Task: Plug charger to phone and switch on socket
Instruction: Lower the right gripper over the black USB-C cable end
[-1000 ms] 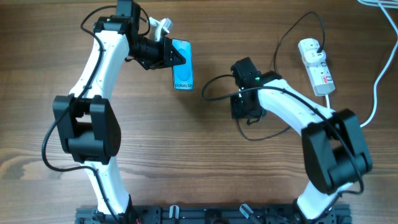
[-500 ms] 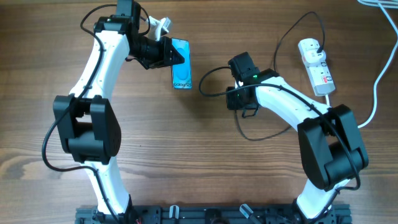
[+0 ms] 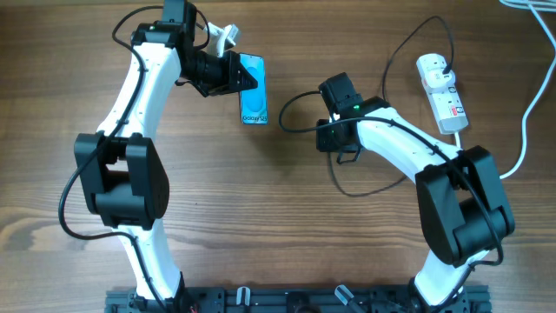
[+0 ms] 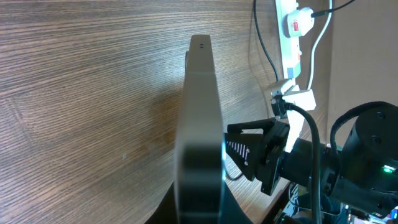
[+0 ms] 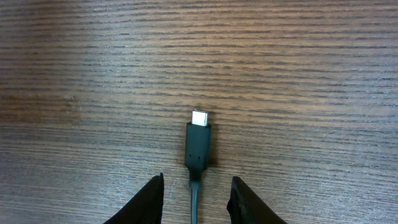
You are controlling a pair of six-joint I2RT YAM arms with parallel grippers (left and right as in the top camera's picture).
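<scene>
Charger and socket sit on the wooden table [image 3: 261, 217]; the phone is held up above it. The two arms reach in from the near edge.

The socket [image 3: 441, 93] lies well to the right. Its long axis runs roughly away from the robot, and a white plug is seated in it.

The phone [image 3: 254, 90] is at the upper middle of the overhead view with its screen facing up. Its long axis runs away from the robot, and the end with the text is nearer the base. The left claw [image 3: 234, 74] is clamped on its left long side. Seen edge-on in the left wrist view, the phone is a thin slab. It is raised off the wood.

The right claw [image 5: 197, 183] is near the phone's right, apart from it. Its jaws stand parted astride the charger [image 5: 198, 146], with bare wood showing on either side of the cable. The plug's long axis lies in line with the claw, and the metal tip points straight ahead, away from the claw.

The step in hand looks like taking hold of the plug end. The next move calls for pinching the black plug body squarely. The tip must then be turned onto the phone's long axis at its port end before it is pushed in. The socket switch comes after that.
</scene>
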